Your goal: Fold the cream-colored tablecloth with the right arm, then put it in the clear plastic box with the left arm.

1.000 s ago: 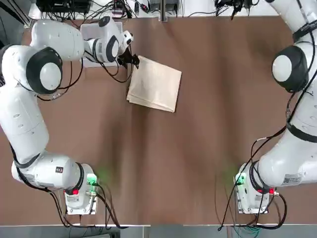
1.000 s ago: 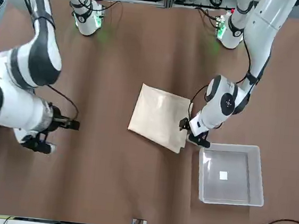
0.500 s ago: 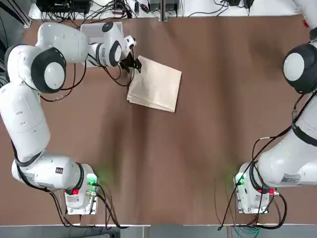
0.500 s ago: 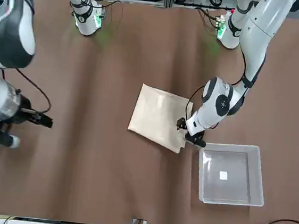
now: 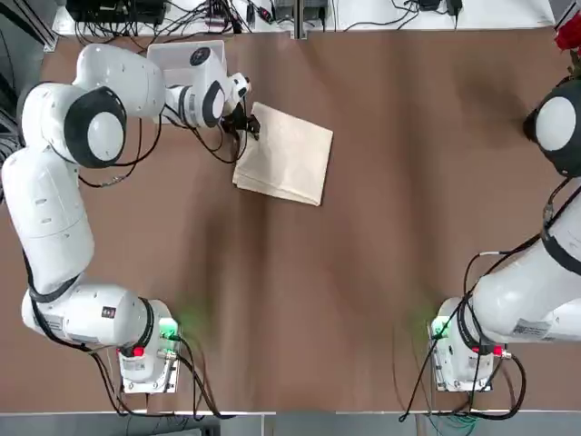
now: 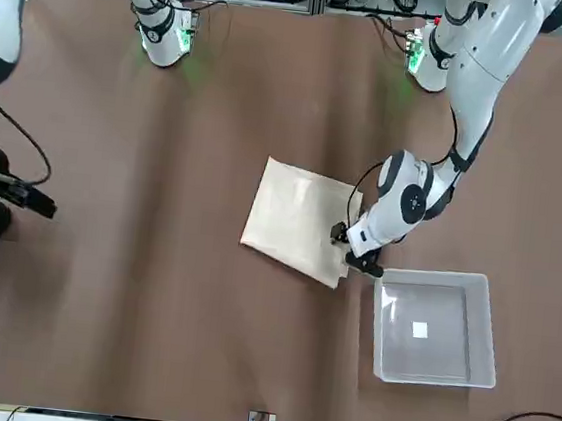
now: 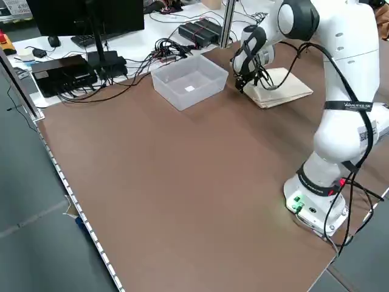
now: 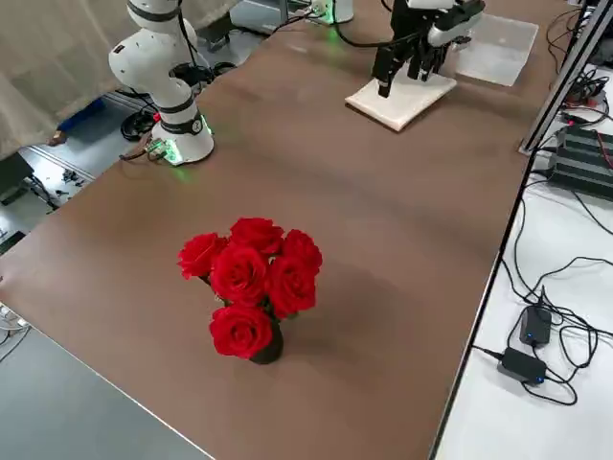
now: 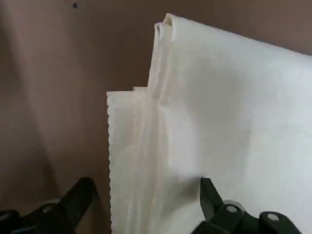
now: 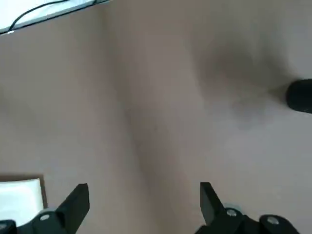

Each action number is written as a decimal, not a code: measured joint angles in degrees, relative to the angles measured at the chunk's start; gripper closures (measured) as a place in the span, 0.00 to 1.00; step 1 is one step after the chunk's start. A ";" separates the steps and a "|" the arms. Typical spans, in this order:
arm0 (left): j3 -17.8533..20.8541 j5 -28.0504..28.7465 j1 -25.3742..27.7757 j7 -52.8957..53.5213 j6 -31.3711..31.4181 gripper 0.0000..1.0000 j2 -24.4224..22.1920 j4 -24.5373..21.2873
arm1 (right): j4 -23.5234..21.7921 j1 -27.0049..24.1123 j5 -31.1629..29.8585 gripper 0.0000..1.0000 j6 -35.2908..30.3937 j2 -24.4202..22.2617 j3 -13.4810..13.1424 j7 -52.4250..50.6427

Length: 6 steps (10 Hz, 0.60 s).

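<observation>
Folding looked finished: the cream-colored tablecloth [image 5: 283, 153] lay as a flat layered rectangle on the brown table [image 5: 363, 272], just beside the clear plastic box [image 6: 435, 327], which was empty but for its label. The left gripper [image 6: 346, 249] sat low at the cloth's box-side corner, fingers spread astride the stacked edge, presumably to pinch it. The right gripper [image 6: 33, 201], also spread and empty, hung well apart. Soft creases and a scalloped hem showed.
</observation>
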 joint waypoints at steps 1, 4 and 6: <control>0.00 0.00 0.00 0.00 0.00 0.08 0.01 0.18 | -0.01 -1.07 0.00 0.00 -0.66 -1.15 0.00 -0.15; -0.04 0.01 -0.11 0.00 0.00 0.52 0.03 0.49 | -1.43 -1.31 0.08 0.00 -2.41 -5.96 -0.79 -2.52; -0.07 0.01 -0.38 -0.05 0.00 0.80 -0.01 0.56 | -5.84 1.05 0.67 0.00 -2.72 -10.22 -5.17 -4.72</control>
